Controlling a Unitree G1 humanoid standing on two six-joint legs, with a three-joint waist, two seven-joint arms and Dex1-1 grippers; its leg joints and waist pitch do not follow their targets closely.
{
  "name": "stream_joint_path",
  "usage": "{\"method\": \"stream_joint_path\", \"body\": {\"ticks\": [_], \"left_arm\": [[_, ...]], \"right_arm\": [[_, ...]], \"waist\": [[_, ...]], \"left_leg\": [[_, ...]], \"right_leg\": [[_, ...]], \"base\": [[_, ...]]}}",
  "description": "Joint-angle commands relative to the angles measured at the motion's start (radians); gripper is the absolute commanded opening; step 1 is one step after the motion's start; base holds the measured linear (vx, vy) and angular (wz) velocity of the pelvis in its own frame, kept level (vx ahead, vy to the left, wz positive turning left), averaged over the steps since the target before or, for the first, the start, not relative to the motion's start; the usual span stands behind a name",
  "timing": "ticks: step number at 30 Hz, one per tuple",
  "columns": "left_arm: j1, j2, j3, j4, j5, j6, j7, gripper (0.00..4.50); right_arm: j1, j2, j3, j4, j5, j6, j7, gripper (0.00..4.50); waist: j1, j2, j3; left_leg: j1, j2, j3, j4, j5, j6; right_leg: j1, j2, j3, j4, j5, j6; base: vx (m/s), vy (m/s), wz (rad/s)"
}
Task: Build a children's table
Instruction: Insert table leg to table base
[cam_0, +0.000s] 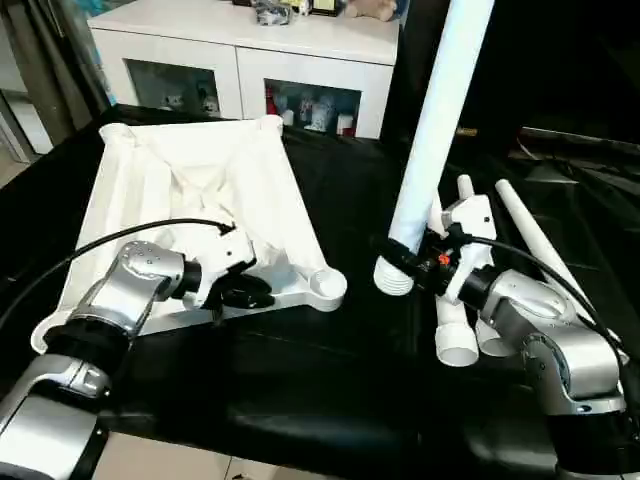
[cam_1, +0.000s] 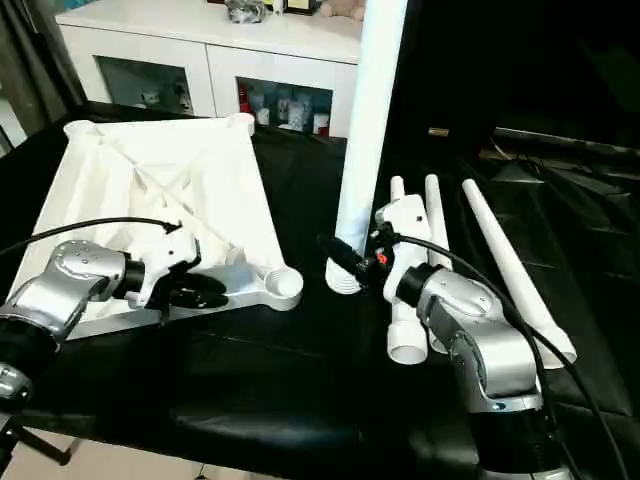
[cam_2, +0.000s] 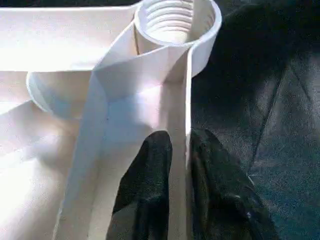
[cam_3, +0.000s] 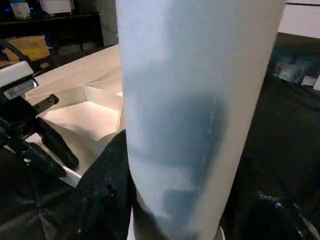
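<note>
Judging from here, the upturned white plastic table top with rounded corners and ribbed underside (cam_0: 200, 185) will handle light but stiff, its smooth skin likely slippery, so I take it by a thin edge rather than a broad face. It lies underside up on the black sheet covering the bench (cam_0: 330, 380), on my left half, with the threaded round corner socket (cam_2: 175, 22) at its near corner pointing towards my right arm. My left gripper (cam_2: 180, 150) pinches the upright rim wall just short of that socket, one black finger (cam_2: 145, 195) inside the wall and one outside. My right gripper (cam_0: 405, 255) is clamped around the lower end of a long round white plastic tube leg (cam_0: 435, 120), which stands nearly upright just beside the socket corner, apart from it. That tube is hollow and rigid, and I expect it could twist in the grip, so low down near the threaded end suits me. Three more white tube legs (cam_1: 505, 270) lie on the sheet near my right forearm. I can read no brand, label or writing anywhere.
</note>
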Motion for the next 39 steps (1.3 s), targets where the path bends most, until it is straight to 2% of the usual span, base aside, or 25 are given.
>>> {"method": "stream_joint_path", "body": {"ticks": [1,4,5,12,17,18,19,21,23,24,26,27,29,30,31,33,35,38,39], "left_arm": [[-0.019,0.0,-0.011,0.03,0.03,-0.02,0.003,0.52],[-0.02,0.0,-0.014,0.048,0.043,-0.039,-0.006,0.31],[-0.019,0.0,-0.016,0.055,0.049,-0.044,-0.014,0.09],[-0.011,-0.009,0.027,0.024,0.0,-0.015,-0.037,0.03],[0.031,-0.002,0.051,-0.089,-0.043,0.028,-0.064,0.03],[0.062,-0.006,0.058,-0.154,-0.063,0.061,-0.066,0.03],[0.085,-0.01,0.056,-0.202,-0.072,0.081,-0.062,0.03],[0.152,-0.032,0.036,-0.311,-0.074,0.12,-0.02,0.03],[0.177,-0.051,0.028,-0.346,-0.064,0.136,0.005,0.03],[0.188,-0.059,0.024,-0.362,-0.063,0.151,0.014,0.03],[0.209,-0.084,0.017,-0.394,-0.052,0.185,0.051,0.03],[0.212,-0.088,0.016,-0.398,-0.048,0.189,0.059,0.03],[0.228,-0.101,0.013,-0.429,-0.02,0.218,0.099,0.0],[0.232,-0.104,0.013,-0.442,-0.009,0.23,0.112,0.0],[0.241,-0.104,0.013,-0.466,-0.006,0.247,0.119,0.0],[0.25,-0.101,0.013,-0.491,-0.007,0.266,0.125,0.0],[0.246,-0.102,0.02,-0.492,0.0,0.254,0.142,0.0],[0.244,-0.1,0.024,-0.492,0.005,0.25,0.144,0.0],[0.245,-0.096,0.024,-0.496,0.009,0.251,0.142,0.28]], "right_arm": [[-0.004,-0.014,-0.003,-0.026,0.015,0.009,0.003,1.89],[-0.004,-0.015,-0.002,-0.025,0.014,0.008,0.004,1.89],[-0.005,-0.015,-0.002,-0.025,0.014,0.008,0.004,1.89],[-0.01,-0.012,-0.004,-0.025,0.02,0.012,0.004,1.89],[-0.028,-0.013,-0.009,-0.013,0.048,0.035,0.028,1.89],[-0.041,-0.013,-0.007,-0.011,0.068,0.057,0.045,1.89],[-0.05,-0.015,-0.003,-0.008,0.08,0.069,0.063,1.89],[-0.076,-0.013,0.016,0.012,0.092,0.086,0.094,1.89],[-0.09,-0.006,0.029,0.038,0.082,0.078,0.099,1.89],[-0.096,-0.003,0.035,0.053,0.074,0.07,0.1,1.89],[-0.114,0.0,0.052,0.099,0.053,0.061,0.099,1.89],[-0.118,0.001,0.056,0.108,0.05,0.06,0.098,1.89],[-0.13,-0.002,0.073,0.148,0.034,0.065,0.104,1.88],[-0.133,-0.005,0.08,0.16,0.028,0.067,0.109,1.88],[-0.138,-0.007,0.087,0.175,0.026,0.071,0.116,1.88],[-0.144,-0.008,0.095,0.196,0.022,0.074,0.124,1.88],[-0.156,-0.003,0.101,0.224,0.017,0.059,0.122,1.88],[-0.163,0.002,0.099,0.237,0.015,0.051,0.118,1.88],[-0.166,0.005,0.098,0.244,0.014,0.047,0.116,1.88]], "waist": [[0.004,0.012,-0.055],[0.003,0.012,-0.054],[0.003,0.012,-0.053],[0.004,0.01,-0.056],[0.002,0.013,-0.058],[0.002,0.017,-0.059],[0.001,0.012,-0.058],[0.002,0.014,-0.06],[0.001,0.009,-0.057],[0.0,0.011,-0.057],[0.008,0.0,-0.052],[0.009,0.003,-0.052],[0.009,-0.009,-0.051],[0.009,-0.002,-0.049],[0.008,-0.009,-0.05],[0.01,-0.009,-0.051],[0.01,-0.009,-0.053],[0.01,-0.009,-0.051],[0.01,-0.009,-0.052]], "left_leg": [[0.009,0.061,-0.015,-0.084,-0.154,-0.022],[0.009,0.063,-0.015,-0.087,-0.172,-0.028],[0.009,0.064,-0.016,-0.088,-0.175,-0.03],[0.008,0.063,-0.013,-0.086,-0.135,-0.019],[0.008,0.066,-0.013,-0.086,-0.124,-0.011],[0.009,0.066,-0.012,-0.084,-0.113,-0.007],[0.007,0.066,-0.011,-0.084,-0.1,0.002],[0.006,0.066,-0.01,-0.082,-0.085,0.011],[0.003,0.067,-0.008,-0.083,-0.077,0.021],[0.006,0.065,-0.007,-0.082,-0.08,0.022],[0.005,0.064,-0.001,-0.082,-0.089,0.029],[0.006,0.066,0.001,-0.082,-0.093,0.025],[0.006,0.067,0.003,-0.085,-0.105,0.017],[0.006,0.066,0.002,-0.086,-0.109,0.013],[0.006,0.066,0.004,-0.085,-0.111,0.012],[0.003,0.065,0.002,-0.085,-0.095,0.018],[0.002,0.062,0.004,-0.083,-0.064,0.031],[0.002,0.061,0.005,-0.083,-0.065,0.036],[0.002,0.061,0.004,-0.083,-0.067,0.036]], "right_leg": [[0.049,-0.095,0.055,-0.08,-0.063,-0.217],[0.047,-0.096,0.056,-0.083,-0.099,-0.208],[0.047,-0.096,0.056,-0.083,-0.107,-0.206],[0.048,-0.095,0.056,-0.077,-0.044,-0.219],[0.049,-0.095,0.055,-0.072,0.001,-0.237],[0.049,-0.095,0.054,-0.07,0.024,-0.243],[0.049,-0.092,0.054,-0.07,0.044,-0.248],[0.052,-0.095,0.054,-0.067,0.066,-0.257],[0.051,-0.094,0.053,-0.069,0.057,-0.257],[0.049,-0.093,0.053,-0.071,0.034,-0.259],[0.047,-0.094,0.054,-0.079,-0.046,-0.243],[0.046,-0.094,0.054,-0.08,-0.066,-0.238],[0.045,-0.092,0.054,-0.084,-0.114,-0.217],[0.043,-0.092,0.054,-0.086,-0.136,-0.207],[0.043,-0.091,0.054,-0.087,-0.147,-0.198],[0.044,-0.093,0.055,-0.085,-0.14,-0.19],[0.042,-0.089,0.054,-0.083,-0.094,-0.189],[0.042,-0.089,0.053,-0.084,-0.096,-0.188],[0.042,-0.09,0.053,-0.084,-0.101,-0.186]], "base": [[0.0,0.0,0.0],[0.0,0.0,0.0],[0.0,0.0,0.0],[0.0,0.0,0.0],[0.0,0.0,0.0],[0.0,0.0,0.0],[0.0,0.0,0.0],[0.0,0.0,0.0],[0.0,0.0,0.0],[0.0,0.0,0.0],[0.0,0.0,0.0],[0.0,0.0,0.0],[0.0,0.0,0.0],[0.0,0.0,0.0],[0.0,0.0,0.0],[0.0,0.0,0.0],[0.0,0.0,0.0],[0.0,0.0,0.0],[0.0,0.0,0.0]]}}
